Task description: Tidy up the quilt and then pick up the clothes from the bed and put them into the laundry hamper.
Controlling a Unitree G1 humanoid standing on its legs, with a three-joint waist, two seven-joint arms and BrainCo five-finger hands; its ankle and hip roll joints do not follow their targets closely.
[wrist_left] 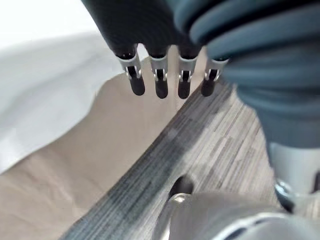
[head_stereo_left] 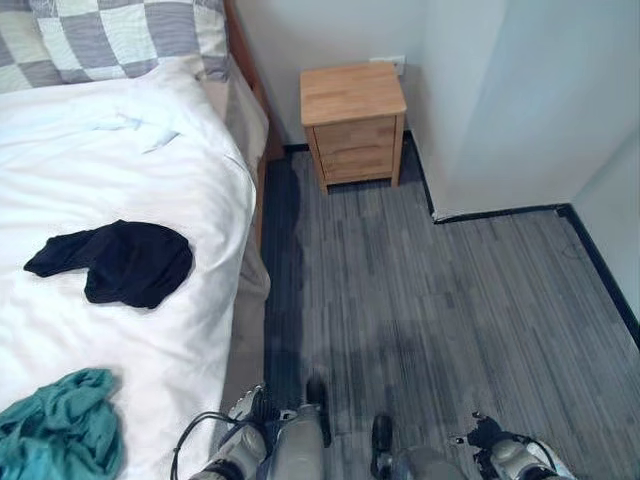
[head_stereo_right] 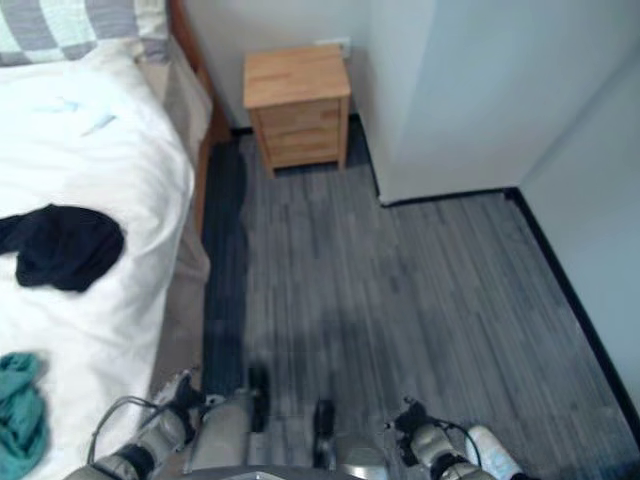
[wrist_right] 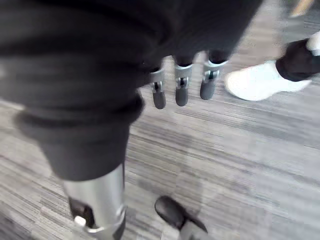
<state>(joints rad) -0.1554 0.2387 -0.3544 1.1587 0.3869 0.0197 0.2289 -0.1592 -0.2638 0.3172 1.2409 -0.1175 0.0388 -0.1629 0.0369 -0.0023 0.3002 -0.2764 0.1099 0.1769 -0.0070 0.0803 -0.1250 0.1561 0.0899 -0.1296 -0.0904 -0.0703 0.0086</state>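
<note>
Black garment [head_stereo_left: 118, 262] lies crumpled on the white quilt [head_stereo_left: 120, 180], mid-bed, well apart from both hands. Teal garment [head_stereo_left: 62, 425] sits bunched nearer the foot of the bed, cut off by the frame edge. Left hand [wrist_left: 159, 75] hangs low beside the bed's beige side, fingers straight and relaxed, holding nothing. Right hand [wrist_right: 181, 84] hangs over the grey floor [head_stereo_left: 440, 300], fingers loose, empty. Quilt looks mostly smooth, slightly rumpled near the checked pillow [head_stereo_left: 110, 40]. Wooden nightstand [head_stereo_left: 353, 122] stands in the corner. A person's white shoe [wrist_right: 260, 80] shows near the right hand.
</note>
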